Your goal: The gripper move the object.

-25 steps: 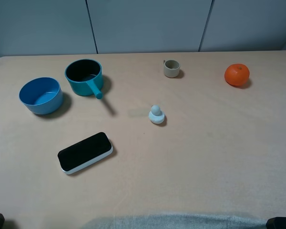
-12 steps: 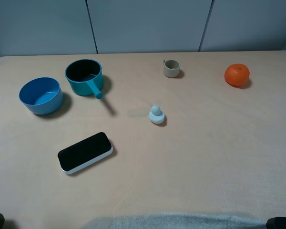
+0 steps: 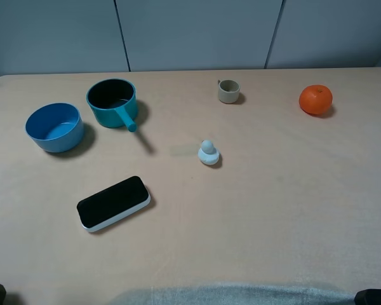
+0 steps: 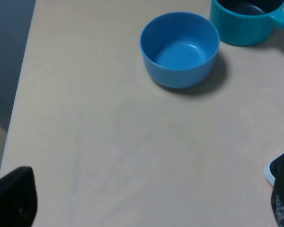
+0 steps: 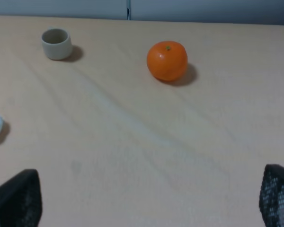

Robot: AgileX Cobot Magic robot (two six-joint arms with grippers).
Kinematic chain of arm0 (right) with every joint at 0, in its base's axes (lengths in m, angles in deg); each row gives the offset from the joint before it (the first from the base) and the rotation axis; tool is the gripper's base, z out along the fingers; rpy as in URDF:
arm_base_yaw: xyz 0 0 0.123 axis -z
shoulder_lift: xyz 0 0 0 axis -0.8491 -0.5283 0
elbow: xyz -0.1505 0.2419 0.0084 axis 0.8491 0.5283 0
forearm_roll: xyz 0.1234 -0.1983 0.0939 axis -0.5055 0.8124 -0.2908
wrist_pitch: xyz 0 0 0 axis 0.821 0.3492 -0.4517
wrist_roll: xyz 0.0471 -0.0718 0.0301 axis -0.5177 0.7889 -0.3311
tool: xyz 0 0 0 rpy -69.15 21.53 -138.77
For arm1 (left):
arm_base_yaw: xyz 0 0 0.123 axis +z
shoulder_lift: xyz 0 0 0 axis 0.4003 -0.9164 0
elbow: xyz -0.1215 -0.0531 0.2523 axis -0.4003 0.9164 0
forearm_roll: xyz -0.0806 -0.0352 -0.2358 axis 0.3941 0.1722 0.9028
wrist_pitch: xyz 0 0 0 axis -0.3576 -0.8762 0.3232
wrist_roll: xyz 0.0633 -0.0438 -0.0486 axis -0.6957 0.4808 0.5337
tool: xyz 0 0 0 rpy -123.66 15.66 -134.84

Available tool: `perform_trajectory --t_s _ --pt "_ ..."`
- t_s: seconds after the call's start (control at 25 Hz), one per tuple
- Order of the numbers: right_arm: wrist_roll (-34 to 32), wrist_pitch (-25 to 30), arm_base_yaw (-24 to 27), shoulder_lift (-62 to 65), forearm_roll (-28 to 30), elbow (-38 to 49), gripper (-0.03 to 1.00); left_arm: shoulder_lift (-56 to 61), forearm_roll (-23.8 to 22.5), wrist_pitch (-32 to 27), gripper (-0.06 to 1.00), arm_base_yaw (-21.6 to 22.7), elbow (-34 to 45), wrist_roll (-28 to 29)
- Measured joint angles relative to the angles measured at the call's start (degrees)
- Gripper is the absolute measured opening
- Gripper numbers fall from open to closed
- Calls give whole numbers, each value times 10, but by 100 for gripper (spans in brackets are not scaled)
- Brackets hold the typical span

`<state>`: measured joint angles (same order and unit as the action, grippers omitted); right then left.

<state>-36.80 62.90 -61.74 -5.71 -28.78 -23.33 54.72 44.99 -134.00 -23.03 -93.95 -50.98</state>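
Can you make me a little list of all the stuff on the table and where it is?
saucepan: teal, far left, handle toward the front
blue bowl: left of the saucepan, empty
phone: front left, lying flat
small white figure: middle
beige cup: far middle
orange: far right
left gripper: open, holding nothing
right gripper: open, holding nothing

The left wrist view's edge cuts off the saucepan (image 4: 246, 23) and phone (image 4: 279, 171).
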Motion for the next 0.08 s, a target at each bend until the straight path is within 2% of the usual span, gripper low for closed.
perform_trajectory --t_s 0.08 --pt "0 0 0 0 0 0 69 0 0 0 99 0 0 0"
